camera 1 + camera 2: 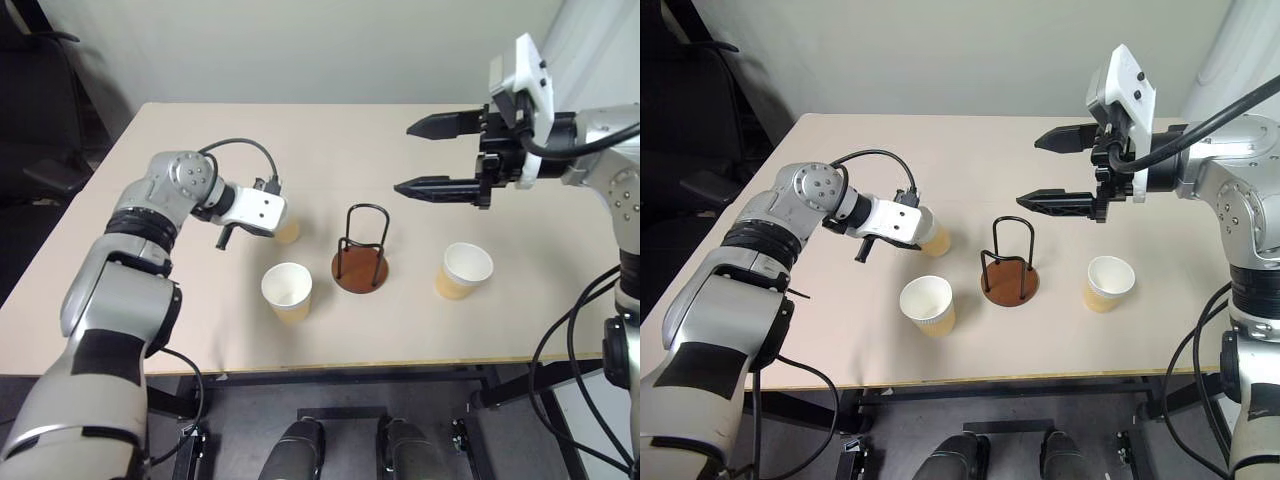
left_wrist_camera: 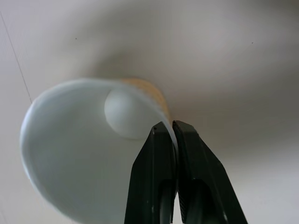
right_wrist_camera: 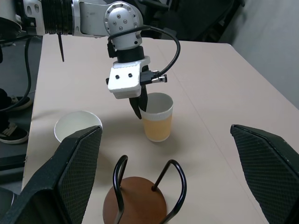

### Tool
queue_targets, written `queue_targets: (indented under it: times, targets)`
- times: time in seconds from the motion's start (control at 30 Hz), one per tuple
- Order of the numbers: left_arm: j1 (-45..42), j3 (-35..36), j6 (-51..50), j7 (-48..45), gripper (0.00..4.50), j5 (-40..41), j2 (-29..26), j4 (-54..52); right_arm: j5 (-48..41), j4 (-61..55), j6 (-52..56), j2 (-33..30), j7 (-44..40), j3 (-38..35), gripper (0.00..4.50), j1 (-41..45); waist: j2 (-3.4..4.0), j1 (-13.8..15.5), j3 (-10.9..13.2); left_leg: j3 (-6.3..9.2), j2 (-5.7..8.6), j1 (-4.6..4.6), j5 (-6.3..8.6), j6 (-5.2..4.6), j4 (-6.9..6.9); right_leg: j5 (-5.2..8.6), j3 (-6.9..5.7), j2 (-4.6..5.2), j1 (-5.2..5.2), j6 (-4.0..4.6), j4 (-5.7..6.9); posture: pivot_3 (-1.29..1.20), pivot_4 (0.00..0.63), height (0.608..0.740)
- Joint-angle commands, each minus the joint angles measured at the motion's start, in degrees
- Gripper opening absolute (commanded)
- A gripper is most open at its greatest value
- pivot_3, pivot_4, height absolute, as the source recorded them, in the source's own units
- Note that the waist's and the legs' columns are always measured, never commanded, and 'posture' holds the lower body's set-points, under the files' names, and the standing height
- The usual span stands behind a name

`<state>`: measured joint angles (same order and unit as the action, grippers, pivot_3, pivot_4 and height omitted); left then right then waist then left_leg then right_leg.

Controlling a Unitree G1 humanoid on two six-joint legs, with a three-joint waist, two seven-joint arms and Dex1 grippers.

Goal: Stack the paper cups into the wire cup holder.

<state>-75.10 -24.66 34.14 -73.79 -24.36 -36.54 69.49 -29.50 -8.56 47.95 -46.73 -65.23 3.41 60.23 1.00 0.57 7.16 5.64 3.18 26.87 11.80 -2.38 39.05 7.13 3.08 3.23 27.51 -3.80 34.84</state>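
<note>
Three paper cups stand upright on the table. My left gripper [image 2: 172, 126] is shut on the rim of the cup [image 1: 289, 232] left of the wire cup holder [image 1: 360, 262], pinching its wall with one finger inside and one outside. That cup [image 3: 157, 122] still rests on the table. A second cup [image 1: 287, 290] stands in front of it, nearer the table's front edge. The third cup [image 1: 465, 270] is to the right of the holder. The holder is empty, black wire loops on a reddish-brown disc. My right gripper [image 1: 404, 158] hovers open above and behind the holder, pointing left, holding nothing.
The beige table [image 1: 200, 330] has its front edge close below the cups. A dark chair [image 1: 40, 120] stands off the table's left side, and a pale wall runs behind the far edge.
</note>
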Motion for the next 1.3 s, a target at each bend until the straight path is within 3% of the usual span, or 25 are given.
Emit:
queue_targets:
  times: [0.03,0.37,0.63,0.8,1.07,1.3]
  targets:
    - [-2.0,1.0,-0.1,-1.6,0.06,0.7,-0.3,0.1,0.1,-1.3,-0.7,-1.2,-0.1,-0.7,4.5,0.6,-0.01,0.0,0.0,-0.05,0.03,-0.01,0.0,0.0,-0.02,0.0,-0.03,-0.06,0.0,0.0,0.0,0.0,0.15,0.74]
    - [-11.2,6.9,-8.6,-17.4,0.06,8.1,-0.7,0.7,-0.3,-1.2,-0.1,-4.9,-3.4,-0.4,4.5,-0.2,-0.03,0.3,0.0,0.05,-0.01,0.1,0.01,0.0,-0.02,0.02,-0.04,0.01,0.05,0.01,-0.04,0.0,0.15,0.74]
    - [-22.0,6.3,-14.4,-18.7,0.06,15.6,3.5,1.8,1.0,0.6,-1.0,-8.3,-5.7,-0.1,4.5,-0.2,-0.02,0.2,0.0,-0.06,0.0,0.12,0.15,-0.1,-0.16,0.12,0.01,0.04,0.02,-0.03,-0.32,0.0,0.15,0.74]
    - [-23.6,-2.1,-19.6,-18.7,0.06,28.0,6.2,-3.5,1.3,1.0,-1.0,-9.0,-6.2,0.0,4.5,0.1,0.0,0.1,0.0,-0.23,-0.03,0.14,0.21,-0.16,-0.2,0.15,0.05,0.05,0.03,-0.17,-0.35,0.0,0.15,0.74]
    - [-23.6,-22.2,-27.6,-18.7,0.06,51.1,-1.1,-21.0,1.0,0.1,0.5,-11.4,-7.1,-0.8,4.5,-0.3,0.06,-0.1,0.0,-0.33,-0.23,0.15,0.36,-0.18,-0.07,-0.11,0.01,-0.04,0.01,-0.7,-0.35,0.0,0.15,0.74]
    - [-25.5,-33.1,-25.8,-18.7,0.06,58.1,-6.7,-26.8,0.6,0.0,1.2,-13.4,-7.9,-1.3,4.5,-0.6,0.08,0.3,0.1,-0.36,-0.3,0.07,0.33,-0.18,0.07,0.14,-0.05,-0.13,-0.17,-0.27,-0.4,0.0,0.15,0.74]
